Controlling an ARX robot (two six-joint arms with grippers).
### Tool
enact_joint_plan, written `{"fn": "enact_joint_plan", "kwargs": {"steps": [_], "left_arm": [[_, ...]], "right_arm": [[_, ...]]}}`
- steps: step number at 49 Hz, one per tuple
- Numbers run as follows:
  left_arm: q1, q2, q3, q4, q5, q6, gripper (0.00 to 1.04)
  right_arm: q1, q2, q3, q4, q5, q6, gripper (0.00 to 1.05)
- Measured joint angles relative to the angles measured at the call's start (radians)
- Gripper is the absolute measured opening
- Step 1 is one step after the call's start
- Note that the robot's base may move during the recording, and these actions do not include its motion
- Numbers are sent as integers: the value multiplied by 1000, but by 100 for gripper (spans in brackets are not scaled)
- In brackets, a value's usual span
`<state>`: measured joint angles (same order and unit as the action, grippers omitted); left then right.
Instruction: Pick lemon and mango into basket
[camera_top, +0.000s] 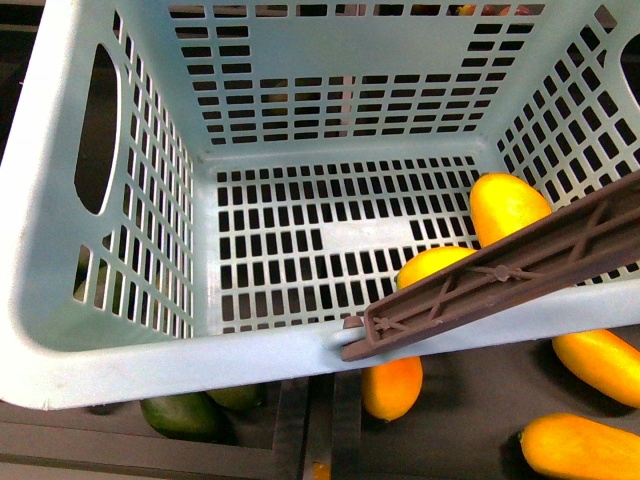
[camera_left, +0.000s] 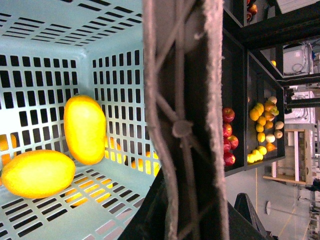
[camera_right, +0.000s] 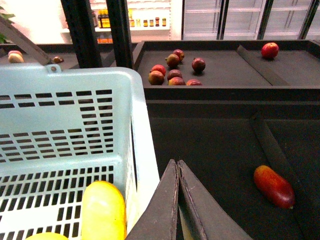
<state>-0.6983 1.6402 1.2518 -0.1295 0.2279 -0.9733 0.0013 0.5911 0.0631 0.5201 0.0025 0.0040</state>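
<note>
Front cam: basket (camera_top: 60, 330) fills most of the frame, with its left wall at 9 o'clock. Two dark green fruits (camera_top: 180, 414) sit below the near rim at 7 o'clock, on the dark shelf (camera_top: 470, 400). One loose yellow-orange fruit (camera_top: 392, 388) is at 6 o'clock, half tucked under the rim.

Lemon (camera_top: 432, 264) is on the basket floor at 4 o'clock, partly hidden by the brown handle (camera_top: 520, 262). Mango (camera_top: 505, 205) is just past it at 3 o'clock, against the right wall. The handle runs from its pivot on the near rim toward 3 o'clock, clear of the rim. Two more yellow-orange fruits lie outside at 4–5 o'clock.

Left wrist cam: left gripper (camera_left: 202, 200) straddles the handle, a finger on either side. Pad contact is hidden, so I can't tell if it's clamped. Mango lies tilted against the wall in the basket corner, lemon lying just beside it.

Right wrist cam: right gripper (camera_right: 176, 165) has its jaws together with nothing between them. It's outside the basket, just beside its wall, over the dark shelf. A red oblong fruit (camera_right: 274, 186) lies on the shelf well apart, and a cluster of red fruits (camera_right: 172, 72) sits on the farther tray.
</note>
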Motion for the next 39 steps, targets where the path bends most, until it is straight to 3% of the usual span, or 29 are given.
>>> {"fn": "enact_joint_plan", "kwargs": {"steps": [13, 39], "left_arm": [[0, 0, 0, 0, 0, 0, 5], [0, 0, 0, 0, 0, 0, 5]], "right_arm": [[0, -101, -45, -38, 0, -1, 2], [0, -322, -46, -250, -2, -1, 2]]}}
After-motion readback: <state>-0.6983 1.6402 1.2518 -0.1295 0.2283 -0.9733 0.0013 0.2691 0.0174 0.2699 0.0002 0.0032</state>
